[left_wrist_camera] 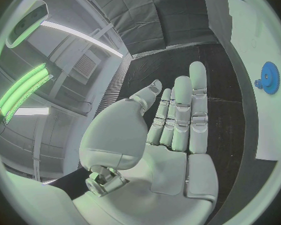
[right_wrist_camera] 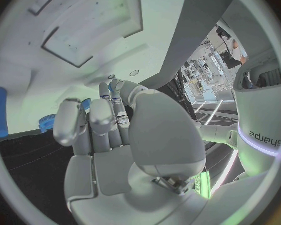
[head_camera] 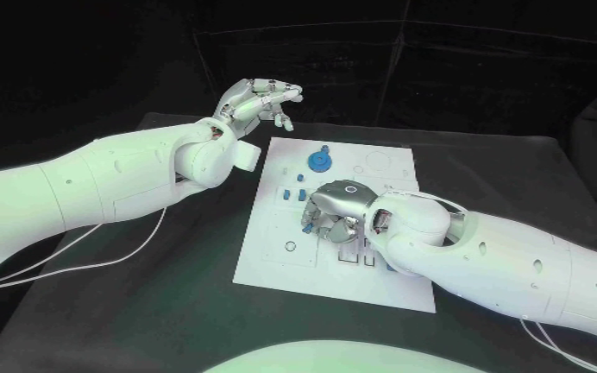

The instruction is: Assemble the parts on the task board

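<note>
— Where is the task board (head_camera: 373,274) found, and what is seen on it?

— It is laid flat mid-table. A blue gear (head_camera: 320,161) is seated near its far edge, with small blue parts (head_camera: 292,192) just nearer than the gear.

— And the hands?

— The left hand (head_camera: 258,103) is raised beyond the board's far left corner, fingers extended, nothing held. The right hand (head_camera: 334,214) is lowered over the board's middle, fingers curled; whether anything is gripped cannot be told.

The task board (head_camera: 280,252) lies mid-table, a gear (head_camera: 320,161) at its far end, small parts (head_camera: 293,192) just nearer.
</note>
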You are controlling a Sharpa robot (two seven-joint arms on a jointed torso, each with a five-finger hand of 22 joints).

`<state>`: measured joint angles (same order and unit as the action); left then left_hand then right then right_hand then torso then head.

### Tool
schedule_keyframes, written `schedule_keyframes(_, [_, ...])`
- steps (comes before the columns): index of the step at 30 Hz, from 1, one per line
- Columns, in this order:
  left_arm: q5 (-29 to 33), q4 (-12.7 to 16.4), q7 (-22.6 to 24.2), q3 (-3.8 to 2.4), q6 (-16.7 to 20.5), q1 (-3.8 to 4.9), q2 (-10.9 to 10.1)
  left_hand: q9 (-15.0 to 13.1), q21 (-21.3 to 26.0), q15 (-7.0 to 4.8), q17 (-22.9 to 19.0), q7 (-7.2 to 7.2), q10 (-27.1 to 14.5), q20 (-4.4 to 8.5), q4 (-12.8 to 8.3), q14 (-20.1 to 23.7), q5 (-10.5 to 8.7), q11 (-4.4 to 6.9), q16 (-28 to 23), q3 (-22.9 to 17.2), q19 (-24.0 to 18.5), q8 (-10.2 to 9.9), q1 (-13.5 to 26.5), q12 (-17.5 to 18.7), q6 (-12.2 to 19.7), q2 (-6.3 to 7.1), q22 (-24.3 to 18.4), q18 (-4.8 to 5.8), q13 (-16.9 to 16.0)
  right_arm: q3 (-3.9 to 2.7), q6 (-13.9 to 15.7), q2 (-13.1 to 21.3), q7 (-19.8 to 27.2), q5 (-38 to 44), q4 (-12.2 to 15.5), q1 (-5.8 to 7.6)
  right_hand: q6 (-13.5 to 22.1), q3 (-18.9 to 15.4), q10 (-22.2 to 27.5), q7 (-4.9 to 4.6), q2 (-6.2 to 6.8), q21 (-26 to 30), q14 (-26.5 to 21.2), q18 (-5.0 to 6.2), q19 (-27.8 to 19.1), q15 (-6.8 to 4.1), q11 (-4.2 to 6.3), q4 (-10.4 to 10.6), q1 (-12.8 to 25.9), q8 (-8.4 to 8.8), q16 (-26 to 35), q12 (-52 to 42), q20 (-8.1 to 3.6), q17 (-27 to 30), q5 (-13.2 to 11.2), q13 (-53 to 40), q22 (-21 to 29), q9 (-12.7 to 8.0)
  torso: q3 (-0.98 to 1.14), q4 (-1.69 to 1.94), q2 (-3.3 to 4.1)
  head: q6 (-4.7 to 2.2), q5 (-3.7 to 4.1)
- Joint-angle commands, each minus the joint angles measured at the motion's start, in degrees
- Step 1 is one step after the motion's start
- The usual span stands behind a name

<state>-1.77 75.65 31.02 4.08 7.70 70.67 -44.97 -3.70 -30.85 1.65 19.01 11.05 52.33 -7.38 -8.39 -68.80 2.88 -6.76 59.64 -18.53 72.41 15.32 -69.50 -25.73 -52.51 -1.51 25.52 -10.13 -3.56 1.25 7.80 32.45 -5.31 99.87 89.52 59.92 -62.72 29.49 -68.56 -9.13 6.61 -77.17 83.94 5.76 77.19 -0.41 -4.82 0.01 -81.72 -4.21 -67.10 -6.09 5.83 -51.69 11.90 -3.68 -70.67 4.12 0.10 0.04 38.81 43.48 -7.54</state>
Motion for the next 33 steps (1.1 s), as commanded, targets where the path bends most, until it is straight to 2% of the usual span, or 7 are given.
schedule_keyframes(1, [0.29, 0.01, 0.14, -0.06, -0.73, 0.12, 0.06, 0.04, 0.35, 0.1, -0.09, 0.1, -0.09, 0.22, -0.16, 0.36, 0.24, -0.25, -0.24, 0.09, -0.18, -0.19, 0.56, 0.21, 0.25, 0.09, -0.05, -0.26, 0.05, 0.01, -0.43, -0.07, 0.25, 0.54, 0.05, 0.02, 0.25, 0.08, 0.25, 0.0, 0.04, -0.29, 0.92, -1.09, -0.01, 0.41, -0.17, -0.16, 0.7, 0.19, -0.22, 0.3, 0.22, 0.09, 0.25, -0.08, -0.06, -0.05, 0.04, -0.02, 0.04, 0.06, 0.0])
schedule_keyframes(7, [0.29, 0.0, 0.13, -0.06, -0.68, 0.12, 0.01, 0.04, 0.35, 0.1, -0.09, 0.1, -0.09, 0.22, -0.16, 0.36, 0.24, -0.25, -0.24, 0.09, -0.18, -0.19, 0.56, 0.21, 0.25, 0.09, -0.05, -0.26, 0.05, 0.01, 1.73, 0.22, 0.18, 1.1, 0.47, -0.04, 0.18, 0.06, 0.16, 0.01, 0.0, -0.25, 0.88, -1.06, -0.09, 0.42, -0.15, -0.19, 0.82, 0.14, -0.24, 0.26, 0.24, 0.17, 0.33, -0.1, 0.01, -0.02, 0.06, -0.05, -0.02, -0.08, 0.01])
schedule_keyframes(17, [0.29, -0.03, 0.16, -0.06, -0.66, 0.12, -0.02, 0.04, 0.35, 0.1, -0.09, 0.1, -0.09, 0.22, -0.16, 0.36, 0.24, -0.25, -0.24, 0.09, -0.18, -0.19, 0.56, 0.21, 0.25, 0.09, -0.05, -0.26, 0.05, 0.0, 3.54, 0.9, -0.02, 1.84, 1.59, -0.12, 0.07, 0.04, 0.06, 0.04, -0.01, -0.32, 0.86, -1.07, -0.06, 0.4, -0.12, -0.25, 0.89, 0.07, -0.29, 0.22, 0.24, 0.16, 0.41, -0.12, -0.07, 0.01, 0.06, 0.02, -0.04, -0.16, 0.03])
schedule_keyframes(24, [0.29, -0.03, 0.15, -0.06, -0.7, 0.12, -0.04, 0.04, 0.35, 0.1, -0.09, 0.1, -0.09, 0.22, -0.16, 0.36, 0.24, -0.25, -0.24, 0.09, -0.18, -0.19, 0.56, 0.21, 0.25, 0.09, -0.05, -0.26, 0.05, -0.02, 3.07, 1.8, -1.57, 2.67, 2.8, -0.12, -0.15, -0.16, -0.08, 0.06, -0.08, -0.38, 0.79, -1.07, -0.1, 0.39, -0.09, -0.15, 1.44, -0.04, -0.44, 0.19, 0.26, 0.2, 0.31, -0.13, -0.14, 0.07, -0.01, -0.02, -0.06, -0.28, 0.03])
schedule_keyframes(33, [0.29, 0.01, 0.08, -0.06, -0.75, 0.12, -0.06, 0.02, 0.41, 0.13, -0.14, 0.11, -0.12, 0.2, -0.19, 0.41, 0.24, -0.27, -0.24, 0.05, -0.2, -0.2, 0.49, 0.31, 0.22, 0.0, -0.1, -0.26, 0.04, -0.03, 0.31, 2.17, -3.48, 3.18, 3.71, -0.11, -0.35, -0.43, -0.27, 0.15, -0.2, -0.36, 0.7, -1.05, -0.2, 0.38, -0.03, 0.08, 2.05, -0.14, -0.49, 0.13, 0.27, 0.36, 0.09, -0.15, -0.11, 0.12, -0.01, 0.07, -0.01, -0.27, 0.05])
